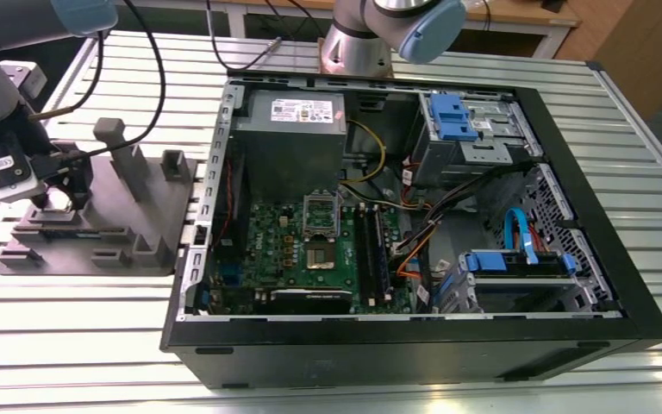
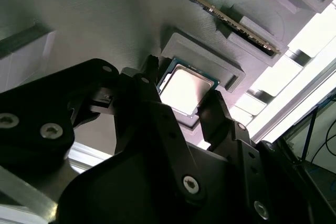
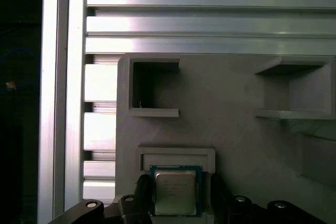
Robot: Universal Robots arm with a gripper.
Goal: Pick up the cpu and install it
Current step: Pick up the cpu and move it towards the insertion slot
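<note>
In both wrist views the black gripper [image 2: 181, 90] sits closest, its fingers [image 3: 143, 188] set at two opposite edges of the cpu [image 3: 176, 191]. The jaws are open: in the first wrist view a strip of grey shows between the chip and one finger, while the other finger lies right at the chip's edge. The cpu lies flat, silver top up, in a shallow framed seat at the edge of a grey holder [image 3: 226, 129]. Beyond it the holder has two deeper square pockets, and past those run the aluminium slats of the table [image 3: 210, 24]. In the exterior view the gripper stands over the holder's end at the exterior view's left, and the open case [image 1: 423, 349] lies on the table to the exterior view's right. Inside it the socket [image 1: 321, 250] sits on the green board [image 1: 273, 237], well apart from the cpu, with the power supply [image 1: 290, 129] behind.
</note>
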